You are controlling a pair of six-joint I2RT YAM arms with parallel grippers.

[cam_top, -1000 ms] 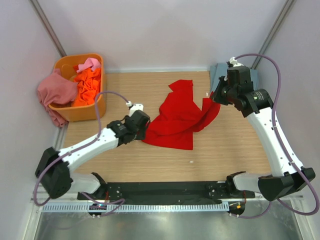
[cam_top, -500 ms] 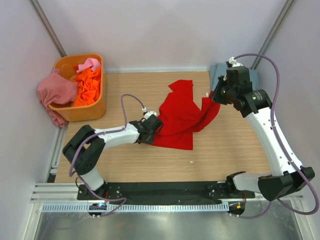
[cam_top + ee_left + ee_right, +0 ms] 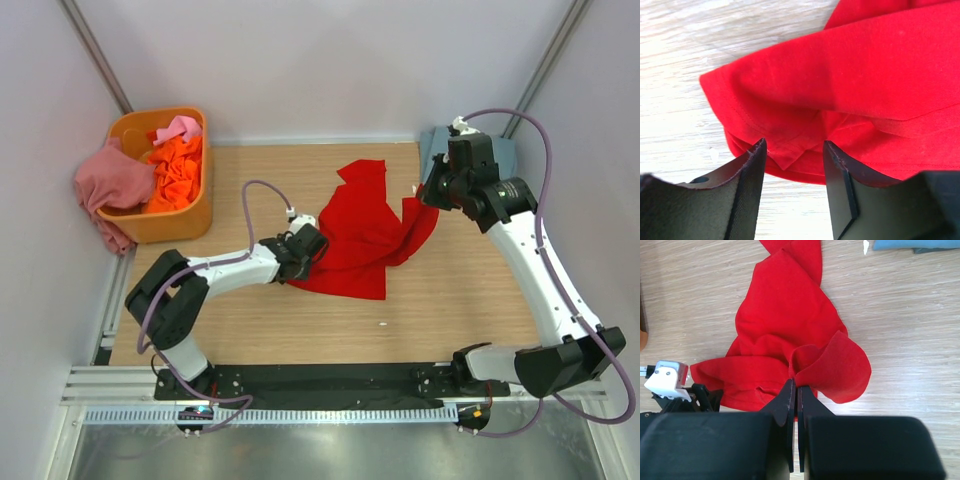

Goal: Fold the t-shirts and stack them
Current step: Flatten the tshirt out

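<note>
Right gripper (image 3: 794, 383) pinched tight on a raised fold at the 2 o'clock edge of the red t-shirt (image 3: 360, 235), left gripper (image 3: 792, 150) parted, unclamped, at its 8 o'clock hem, shirt crumpled mid-table (image 3: 460, 300), orange tub (image 3: 135, 228) of other t-shirts (image 3: 175, 165) at 10 o'clock

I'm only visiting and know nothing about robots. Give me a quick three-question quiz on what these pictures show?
1. True or false: the right gripper is pinching a fold of the red t-shirt.
2. The left gripper is: A) open at the red t-shirt's edge, B) clamped shut, C) out of sight.
3. Fill in: the dusty rose shirt hangs over the rim of the orange ____.

Key: 1 true; 2 A; 3 tub.
</note>
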